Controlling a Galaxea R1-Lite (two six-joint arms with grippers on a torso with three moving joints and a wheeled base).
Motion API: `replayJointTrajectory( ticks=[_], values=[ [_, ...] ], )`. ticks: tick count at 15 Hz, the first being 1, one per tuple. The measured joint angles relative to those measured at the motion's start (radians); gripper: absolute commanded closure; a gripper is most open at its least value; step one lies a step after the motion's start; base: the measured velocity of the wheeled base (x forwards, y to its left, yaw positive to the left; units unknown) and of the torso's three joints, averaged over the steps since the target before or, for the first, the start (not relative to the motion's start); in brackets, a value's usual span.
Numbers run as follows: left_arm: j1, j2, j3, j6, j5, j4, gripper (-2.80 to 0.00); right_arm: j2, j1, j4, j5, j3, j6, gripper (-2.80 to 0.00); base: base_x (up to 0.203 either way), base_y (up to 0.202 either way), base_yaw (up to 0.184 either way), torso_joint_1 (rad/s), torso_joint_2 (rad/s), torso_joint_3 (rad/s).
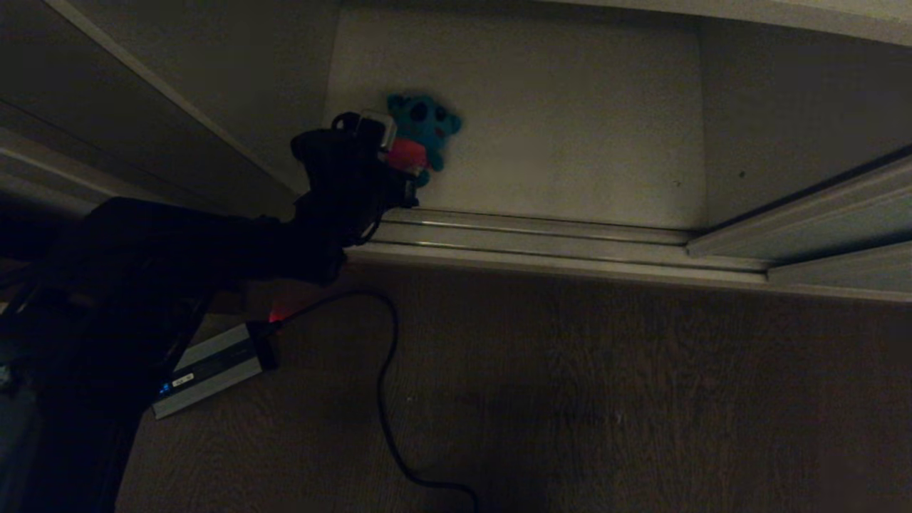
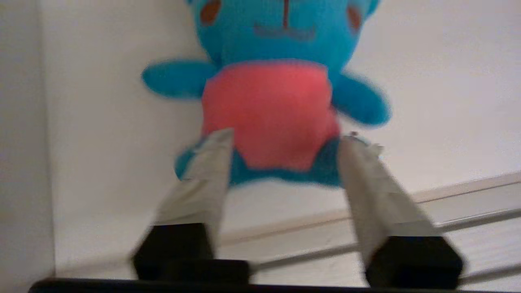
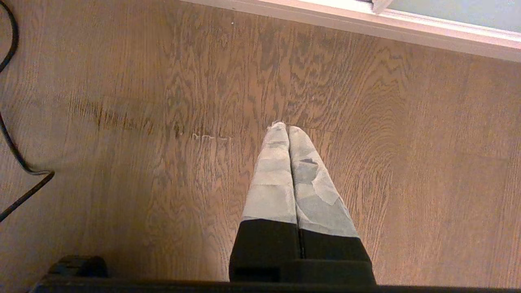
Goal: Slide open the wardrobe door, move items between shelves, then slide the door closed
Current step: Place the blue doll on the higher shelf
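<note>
Teal plush toy sits between the left pincer's parted fingers (seemingly brushing its legs).

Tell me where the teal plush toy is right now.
In the head view, the teal plush toy lies on the bottom shelf, near its left corner, at the left gripper.

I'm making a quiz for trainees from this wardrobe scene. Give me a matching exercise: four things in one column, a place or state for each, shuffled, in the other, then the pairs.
Things:
1. teal plush toy
2. left tool
3. right tool
4. black cable

Places or states:
A. shut, above bare wood floor
B. lying on the off-white shelf
C. open, fingers either side of the toy's lower body
D. trailing across the wood floor

Pairs: 1-B, 2-C, 3-A, 4-D
</note>
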Motion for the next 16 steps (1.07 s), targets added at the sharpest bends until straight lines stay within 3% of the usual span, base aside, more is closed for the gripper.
replayJointTrajectory(
  ticks=[12,16],
  values=[
    [-0.033,0.009,-0.053,0.072,-0.024,0.032,-2.8,0.0,0.0,0.0,0.0,0.0,0.0,0.0,0.0,0.0,0.0,0.0,0.0,0.0],
    [-0.033,0.049,-0.081,0.125,-0.049,0.103,-2.8,0.0,0.0,0.0,0.0,0.0,-0.001,0.0,0.0,0.0,0.0,0.0,0.0,0.0]
  ],
)
